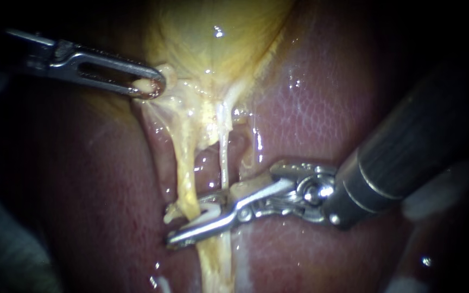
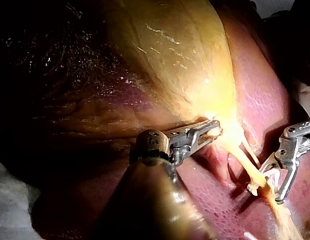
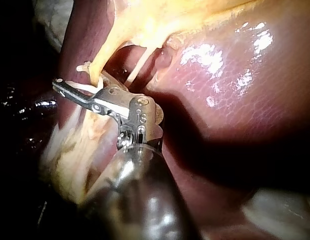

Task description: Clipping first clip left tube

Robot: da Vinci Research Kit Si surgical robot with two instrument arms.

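The pale yellow gallbladder (image 1: 213, 38) narrows into two tubes running down over the liver (image 1: 321, 125). The left tube (image 1: 187, 173) is thick and yellow; the right tube (image 1: 224, 157) is thin and whitish. My left instrument (image 1: 150, 87) is shut on tissue at the gallbladder's neck and holds it taut; it shows the same grip in its wrist view (image 2: 212, 131). My right instrument (image 1: 177, 225) carries a white clip (image 1: 211, 207), and its open jaws straddle the left tube low down. Its own wrist view shows that instrument (image 3: 75, 77) with the tube between its jaws.
Wet, glistening liver lies on both sides of the tubes. The right instrument's dark shaft (image 1: 419, 141) crosses the right side of the endoscope view. The right tube runs close beside the upper jaw. White cloth (image 2: 15, 210) shows beside the left shaft.
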